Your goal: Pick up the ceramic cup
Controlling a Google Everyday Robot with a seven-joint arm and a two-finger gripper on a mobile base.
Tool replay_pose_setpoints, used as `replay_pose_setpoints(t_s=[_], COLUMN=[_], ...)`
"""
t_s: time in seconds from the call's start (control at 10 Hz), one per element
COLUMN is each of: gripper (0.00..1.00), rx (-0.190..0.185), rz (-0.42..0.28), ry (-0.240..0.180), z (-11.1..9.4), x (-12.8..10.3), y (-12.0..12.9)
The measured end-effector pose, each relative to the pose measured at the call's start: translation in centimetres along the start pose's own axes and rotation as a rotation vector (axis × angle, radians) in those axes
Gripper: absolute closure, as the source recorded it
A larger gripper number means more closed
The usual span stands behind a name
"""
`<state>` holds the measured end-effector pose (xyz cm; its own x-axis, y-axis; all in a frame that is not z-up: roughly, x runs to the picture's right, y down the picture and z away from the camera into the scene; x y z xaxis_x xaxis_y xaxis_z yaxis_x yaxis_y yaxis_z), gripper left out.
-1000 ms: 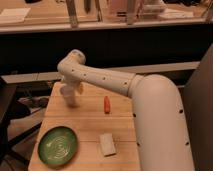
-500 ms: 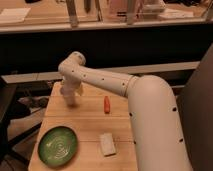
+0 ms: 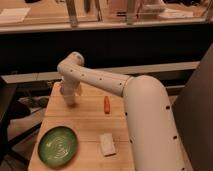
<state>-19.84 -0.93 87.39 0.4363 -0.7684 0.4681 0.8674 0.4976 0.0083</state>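
Since the earlier frames the arm has hardly moved sideways and dropped only a little, so the gripper (image 3: 69, 95) now sits over the upper-left part of the wooden worktop (image 3: 87, 132), where before it hung slightly higher. In the camera view the ceramic cup (image 3: 68, 98) stands at that same spot, a pale shape merged with the wrist and hard to separate from it; whether the fingers are spread around it, clamped on it or merely beside it cannot be told. To do this step well, I would judge that the fingers should straddle the rim evenly, settle low enough to catch the tapered wall, and squeeze gently before any lift, then rise straight up. The small orange piece (image 3: 106, 104) lies just right of the cup, the green plate (image 3: 58, 146) at lower left and the pale block (image 3: 107, 144) at lower centre, all well apart from the grasp.
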Motion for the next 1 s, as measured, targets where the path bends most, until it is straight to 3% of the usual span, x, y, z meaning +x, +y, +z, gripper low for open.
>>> replay_pose_setpoints(t_s=[0.4, 0.8, 1.0], gripper=[0.33, 0.70, 0.92], rx=[0.001, 0.000, -0.002], rz=[-0.008, -0.013, -0.026], ry=[-0.005, -0.006, -0.004], z=[0.7, 0.8, -0.3], x=[0.4, 1.1, 1.5], y=[-0.1, -0.4, -0.8])
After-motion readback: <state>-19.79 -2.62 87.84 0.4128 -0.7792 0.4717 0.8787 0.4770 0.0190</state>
